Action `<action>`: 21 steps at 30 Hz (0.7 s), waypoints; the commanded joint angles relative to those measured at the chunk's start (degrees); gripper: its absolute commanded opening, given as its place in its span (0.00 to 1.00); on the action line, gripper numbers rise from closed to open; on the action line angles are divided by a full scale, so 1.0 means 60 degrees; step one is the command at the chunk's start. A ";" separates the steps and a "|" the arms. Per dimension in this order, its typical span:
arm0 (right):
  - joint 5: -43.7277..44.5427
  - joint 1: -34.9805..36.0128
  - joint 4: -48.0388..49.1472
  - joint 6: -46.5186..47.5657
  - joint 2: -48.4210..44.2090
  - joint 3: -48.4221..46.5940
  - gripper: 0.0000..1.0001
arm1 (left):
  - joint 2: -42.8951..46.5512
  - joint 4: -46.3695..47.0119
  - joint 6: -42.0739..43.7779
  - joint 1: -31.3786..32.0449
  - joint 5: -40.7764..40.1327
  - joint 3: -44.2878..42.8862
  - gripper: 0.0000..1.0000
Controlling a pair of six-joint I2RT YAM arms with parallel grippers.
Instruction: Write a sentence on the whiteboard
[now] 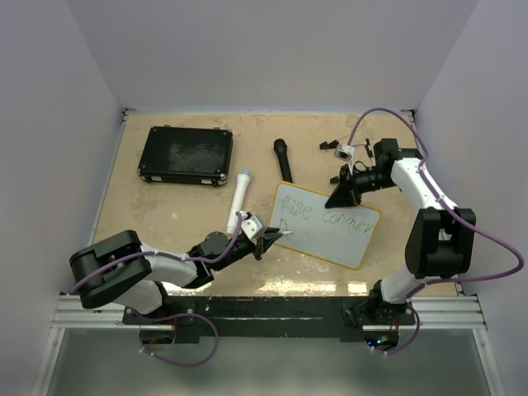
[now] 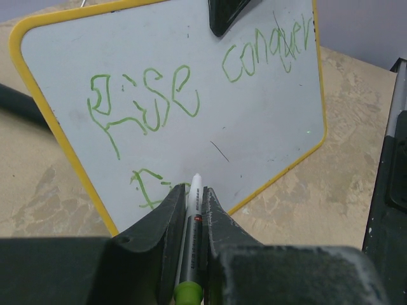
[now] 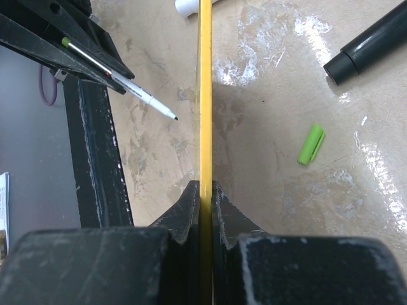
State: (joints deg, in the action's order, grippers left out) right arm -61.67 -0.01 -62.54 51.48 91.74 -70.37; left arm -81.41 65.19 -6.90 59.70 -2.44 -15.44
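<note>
The whiteboard (image 1: pixel 330 231) stands tilted, rim pinched by the right gripper (image 1: pixel 341 198), while the low-stretched left gripper (image 1: pixel 268 240) clamps a marker (image 2: pixel 193 210).

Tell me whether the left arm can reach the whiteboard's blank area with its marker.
Probably yes: the marker sits just short of the whiteboard, nothing between, the right gripper gripping its rim.

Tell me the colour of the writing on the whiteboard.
The writing is green; the left wrist view shows it best.
</note>
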 commanded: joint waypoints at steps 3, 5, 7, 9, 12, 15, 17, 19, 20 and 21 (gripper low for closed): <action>-0.0108 0.0031 0.0346 0.0589 -0.0042 0.0053 0.00 | -0.0553 0.0927 -0.0110 0.0040 0.0625 -0.0561 0.00; -0.0108 0.0016 0.0360 0.0589 -0.0042 0.0053 0.00 | -0.0729 0.0927 -0.0139 0.0025 0.0684 -0.0678 0.00; -0.0108 0.0031 0.0346 0.0589 -0.0042 0.0053 0.00 | -0.0890 0.0927 -0.0154 0.0025 0.0757 -0.0780 0.00; -0.0108 0.0031 0.0360 0.0589 -0.0042 0.0068 0.00 | -0.0992 0.0942 -0.0154 0.0025 0.0787 -0.0824 0.00; -0.0108 0.0016 0.0360 0.0589 -0.0042 0.0039 0.00 | -0.1109 0.0927 -0.0169 0.0040 0.0816 -0.0912 0.00; -0.0108 0.0017 0.0360 0.0575 -0.0042 0.0053 0.00 | -0.1227 0.0854 -0.0169 0.0040 0.0787 -0.0971 0.00; -0.0108 0.0031 0.0360 0.0575 -0.0042 0.0039 0.00 | -0.1286 0.0869 -0.0154 0.0040 0.0787 -0.1001 0.00; -0.0122 0.0031 0.0360 0.0575 -0.0042 0.0053 0.00 | -0.1388 0.0883 -0.0154 0.0040 0.0729 -0.1044 0.00; -0.0122 0.0031 0.0360 0.0575 -0.0042 0.0053 0.00 | -0.1403 0.0898 -0.0154 0.0040 0.0699 -0.1074 0.00; -0.0122 0.0031 0.0346 0.0575 -0.0042 0.0039 0.00 | -0.1447 0.0898 -0.0154 0.0040 0.0685 -0.1088 0.00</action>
State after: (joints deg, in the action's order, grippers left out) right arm -61.67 -0.01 -62.54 51.46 91.74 -70.37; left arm -89.21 66.04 -6.94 59.70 1.28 -19.97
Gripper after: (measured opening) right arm 0.047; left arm 0.165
